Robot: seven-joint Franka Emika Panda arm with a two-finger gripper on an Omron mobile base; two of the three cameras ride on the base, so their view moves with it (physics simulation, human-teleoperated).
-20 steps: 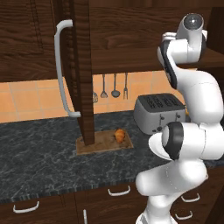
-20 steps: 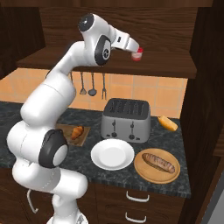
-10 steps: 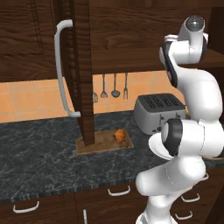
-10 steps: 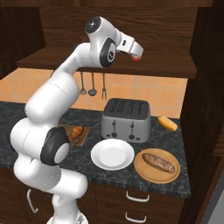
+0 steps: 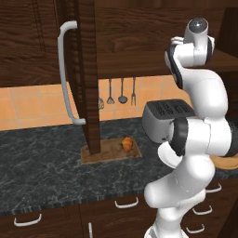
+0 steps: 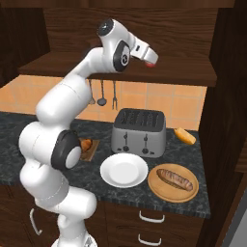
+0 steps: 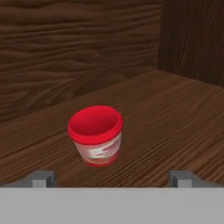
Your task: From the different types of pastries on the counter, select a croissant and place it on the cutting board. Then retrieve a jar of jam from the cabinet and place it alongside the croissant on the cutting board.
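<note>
Base pair flanking; hand view close

Cutting board (image 6: 91, 150) mostly behind arm in right base view only

- The jar of jam (image 7: 96, 136) stands on the cabinet (image 7: 175, 113) shelf, its red lid facing the camera.
- The cabinet's back panel rises behind the jar; a side wall meets it at the corner off to the jar's right.
- Two grey fingertips (image 7: 42, 178) flank the jar, apart from it.
</note>
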